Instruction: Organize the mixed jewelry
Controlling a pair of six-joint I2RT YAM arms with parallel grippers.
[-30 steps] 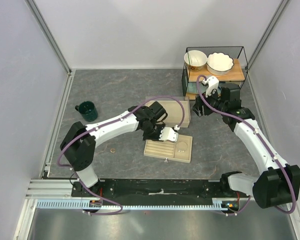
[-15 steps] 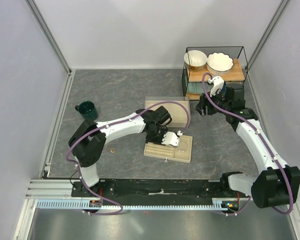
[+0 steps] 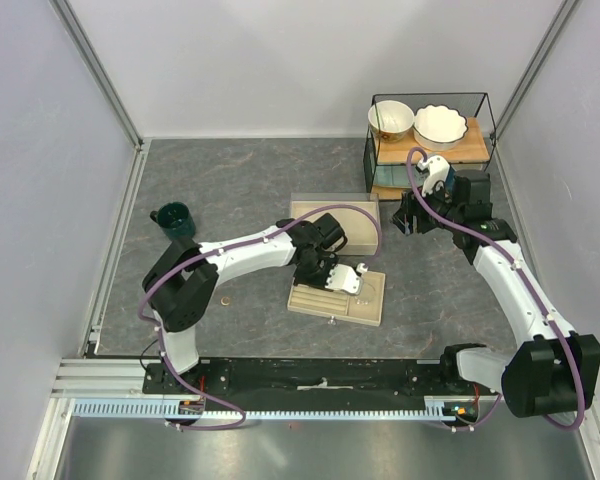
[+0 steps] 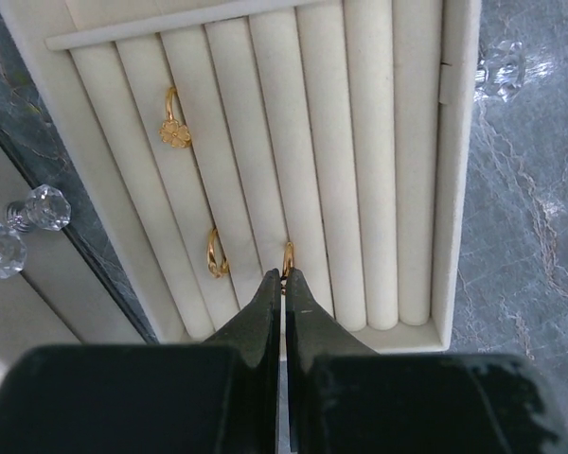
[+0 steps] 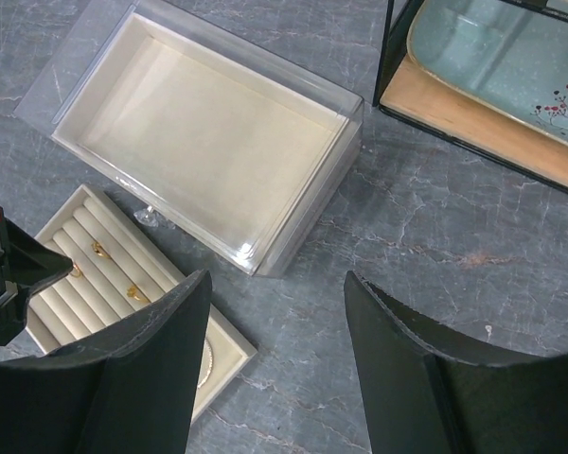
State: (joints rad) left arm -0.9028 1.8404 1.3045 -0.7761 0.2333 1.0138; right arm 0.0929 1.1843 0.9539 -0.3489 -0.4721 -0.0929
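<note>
Above the ribbed cream tray point(image 4: 409, 142), left tool point(image 4: 284, 281), closed, touches thin gold ring point(image 4: 287, 255); right tool point(image 5: 276, 277) gapes.

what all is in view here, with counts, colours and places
tray: 1, beige, centre
rings: 3, gold, tray slots
hoop: 1, silvery, tray's open part
box: 1, clear, behind tray
knobs: at least 2, clear, beside tray
mug: 1, dark green, far left
rack: 1, black wire, far right
bowls: 2, white, atop rack
plate: 1, pale teal, inside rack
ring: 1, gold, left of tray
left gripper: 1, black, shut at a ring
right gripper: 1, black, open, between box and rack
</note>
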